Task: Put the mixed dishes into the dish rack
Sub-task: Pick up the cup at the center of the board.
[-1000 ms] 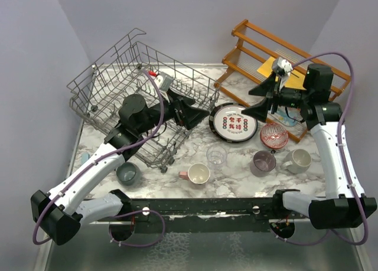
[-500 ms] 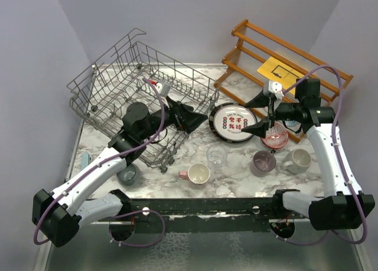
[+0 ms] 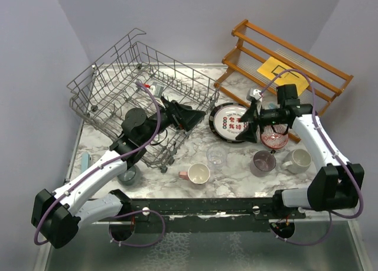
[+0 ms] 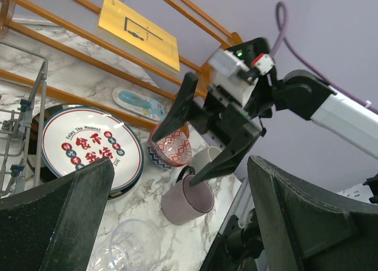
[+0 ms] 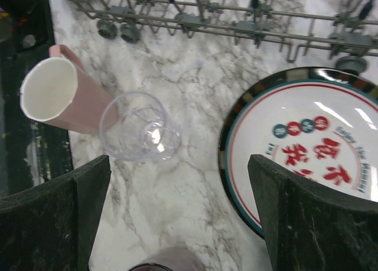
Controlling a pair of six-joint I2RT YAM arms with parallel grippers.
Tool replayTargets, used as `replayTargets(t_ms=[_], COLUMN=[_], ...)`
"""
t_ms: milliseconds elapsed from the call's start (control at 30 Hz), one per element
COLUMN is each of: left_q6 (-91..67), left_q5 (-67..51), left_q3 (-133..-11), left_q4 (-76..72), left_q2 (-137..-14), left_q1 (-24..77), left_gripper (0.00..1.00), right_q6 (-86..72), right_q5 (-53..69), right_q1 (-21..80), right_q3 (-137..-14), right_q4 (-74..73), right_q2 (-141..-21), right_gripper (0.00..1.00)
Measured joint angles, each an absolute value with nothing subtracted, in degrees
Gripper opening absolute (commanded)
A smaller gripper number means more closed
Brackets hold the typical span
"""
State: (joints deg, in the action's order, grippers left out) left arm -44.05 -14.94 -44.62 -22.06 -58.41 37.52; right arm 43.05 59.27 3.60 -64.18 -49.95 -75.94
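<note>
Your left tool [image 3: 198,118] and right tool [image 3: 248,124] gape empty; take the clear glass squarely by its rim.

Bare table [image 5: 177,182] lies between the glass [image 5: 139,134] and the plate [image 5: 307,147], and a gripper could come down there. The right gripper [image 3: 248,123] hangs above the plate's edge, jaws spread wide. The rack [image 3: 112,82] stands just beside the plate, so that side is tight. The bowl [image 3: 274,139] sits close to the shelf [image 3: 289,55].
</note>
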Motion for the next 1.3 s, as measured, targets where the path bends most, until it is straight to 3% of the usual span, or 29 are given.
replayTargets(t_ms=[200,367,800,1133,1300], left_q6=[-44.16,-44.16,-44.16,-41.04,-40.01], left_q5=[-14.50,-14.41,-14.24,-13.28,-11.05], left_q3=[-44.51,-44.49,-44.49,-44.56,-44.34], left_q4=[-22.22,-22.22,-22.22,-21.10,-20.01], left_q2=[-58.41,-58.41,-58.46,-56.95,-55.37], left_q1=[37.52,37.52,37.52,37.52,37.52], left_gripper=[0.99,0.99,0.99,0.98,0.98], right_q6=[35.59,32.77,32.14,30.61,30.24], right_q5=[62.61,57.69,39.94,29.91,26.96], right_q1=[8.25,15.92,25.65,27.68,28.18], right_q3=[-57.82,-55.27,-54.33,-54.33,-54.33], right_q4=[-44.40,-40.47,-37.04,-35.29,-35.14], right_q2=[-77.54,-77.80,-81.76,-82.83,-83.70], right_gripper=[1.00,0.98,0.67,0.52,0.36])
